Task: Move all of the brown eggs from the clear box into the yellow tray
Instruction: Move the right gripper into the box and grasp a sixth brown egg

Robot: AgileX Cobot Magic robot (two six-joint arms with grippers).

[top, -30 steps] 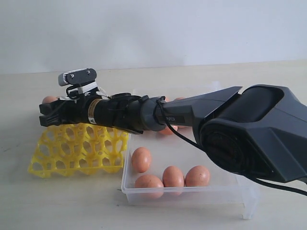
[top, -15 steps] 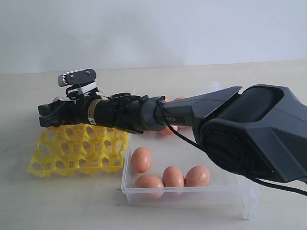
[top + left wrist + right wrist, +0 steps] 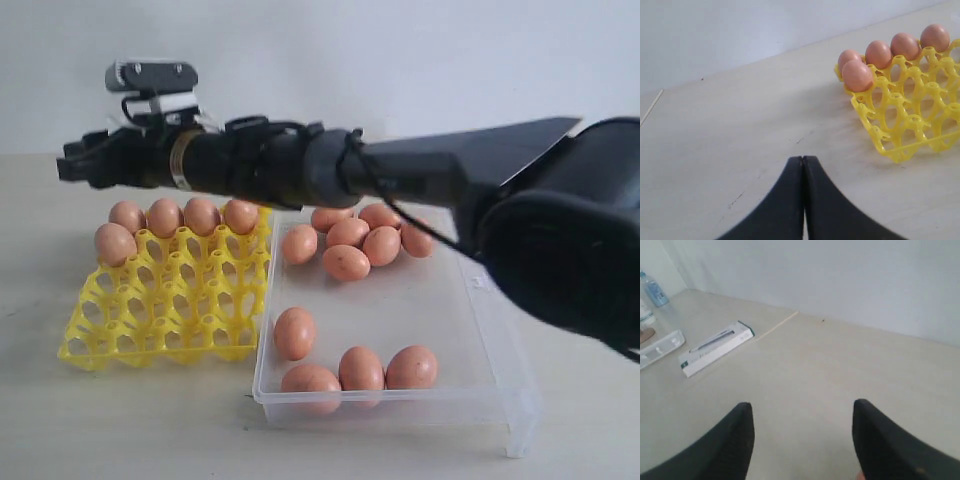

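Eggs [image 3: 165, 216], smooth brown ovals, sit in yellow tray [image 3: 160, 322]; right end effector [image 3: 802, 404] apart, left end effector [image 3: 803, 159] together.

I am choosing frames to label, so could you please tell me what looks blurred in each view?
Exterior view: the near arm is smeared; eggs and tray are sharp. Left wrist view: the shut left gripper is soft, the tray crisp. Right wrist view: the open right gripper is blurry.

yellow tray [image 3: 160, 300]: five brown eggs [image 3: 164, 217] (far end) | clear box [image 3: 420, 300]: more inside
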